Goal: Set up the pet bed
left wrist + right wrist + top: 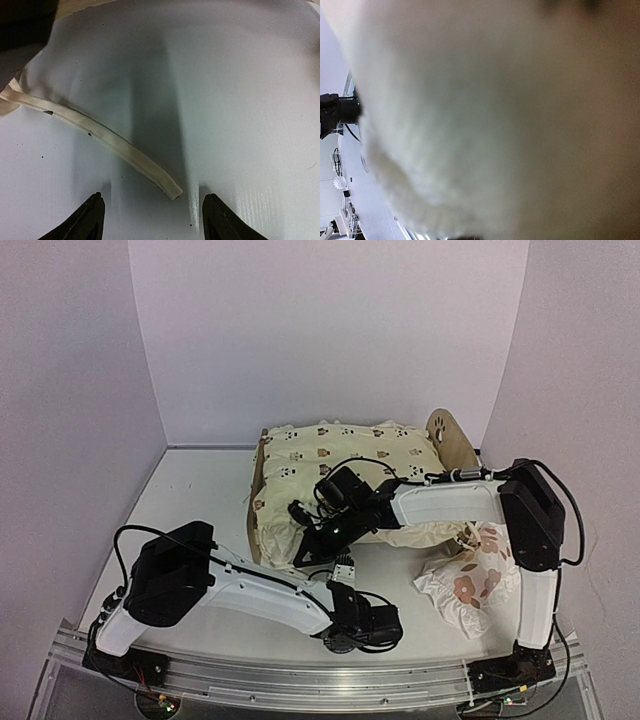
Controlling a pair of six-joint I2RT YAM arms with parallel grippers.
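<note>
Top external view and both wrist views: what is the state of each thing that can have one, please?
pet bed: standing on the table, mostly covered by the cushion.
cushion: spread over the bed, near edge rumpled.
pillow: crumpled on the table, outside the bed.
tie string: loose, lying flat on the table.
left end effector: open, empty.
right end effector: against the cushion; open or shut cannot be told.

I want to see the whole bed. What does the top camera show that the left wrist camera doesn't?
Only the top view shows the whole bed with its paw-print headboard, the flowery pillow and most of the right arm. Only the left wrist view shows a cream string lying on the table, with the open left gripper near its end. Both show the white table.
</note>
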